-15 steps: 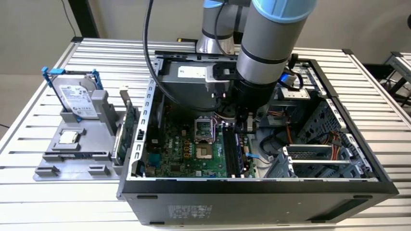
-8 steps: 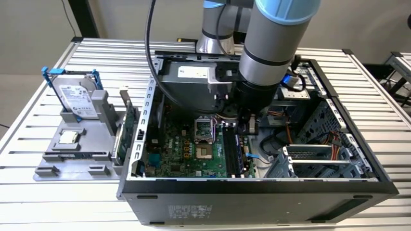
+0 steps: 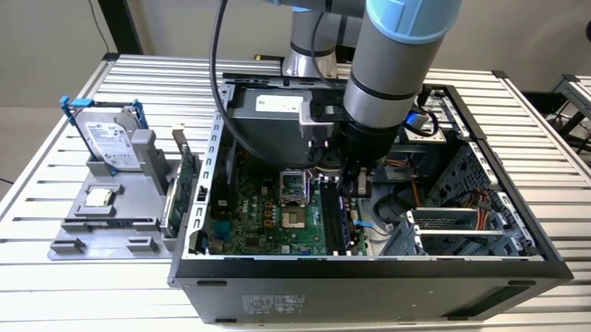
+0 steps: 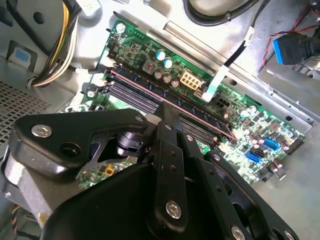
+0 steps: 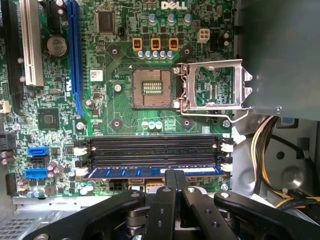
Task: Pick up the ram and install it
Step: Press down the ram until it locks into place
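Observation:
The ram [image 5: 125, 171] is a long blue stick standing in the motherboard memory slot closest to my gripper, beside the empty black slots [image 5: 150, 150]. In the second wrist view the ram [image 4: 136, 86] shows as a thin edge along the slots. My gripper [image 5: 175, 173] is shut, its two black fingers side by side, with their tips down at the middle of the ram's top edge [image 4: 167, 106]. In the exterior view my gripper [image 3: 355, 185] reaches down into the open computer case [image 3: 369, 266], over the slots.
The open processor socket [image 5: 150, 87] and its raised metal frame [image 5: 212, 85] lie beyond the slots. Yellow and black cables [image 5: 270, 145] hang at one end. Outside the case, a grey holder [image 3: 102, 228] carries a hard drive [image 3: 111, 142] and a green card [image 3: 185, 183].

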You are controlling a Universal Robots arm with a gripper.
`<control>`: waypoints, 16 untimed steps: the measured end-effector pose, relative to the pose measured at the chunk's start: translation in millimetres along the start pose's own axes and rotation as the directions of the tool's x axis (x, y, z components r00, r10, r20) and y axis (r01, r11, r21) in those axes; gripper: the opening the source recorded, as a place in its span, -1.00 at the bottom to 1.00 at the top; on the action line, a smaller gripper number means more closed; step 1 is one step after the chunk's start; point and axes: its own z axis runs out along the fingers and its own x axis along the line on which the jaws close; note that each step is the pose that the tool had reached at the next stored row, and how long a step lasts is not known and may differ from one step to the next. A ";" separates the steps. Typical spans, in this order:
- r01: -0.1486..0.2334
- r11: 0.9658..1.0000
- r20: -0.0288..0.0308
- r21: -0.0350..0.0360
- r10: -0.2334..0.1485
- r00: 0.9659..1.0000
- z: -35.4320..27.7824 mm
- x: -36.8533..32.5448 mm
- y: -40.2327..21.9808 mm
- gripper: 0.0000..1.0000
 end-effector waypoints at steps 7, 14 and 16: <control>-0.002 1.000 0.000 0.000 0.002 1.000 2.6 7.5 -1.1 -1.00; -0.004 1.000 0.000 -0.001 0.004 1.000 4.4 8.6 -1.3 -1.00; -0.004 1.000 -0.001 -0.001 0.004 1.000 5.7 9.8 -1.4 -1.00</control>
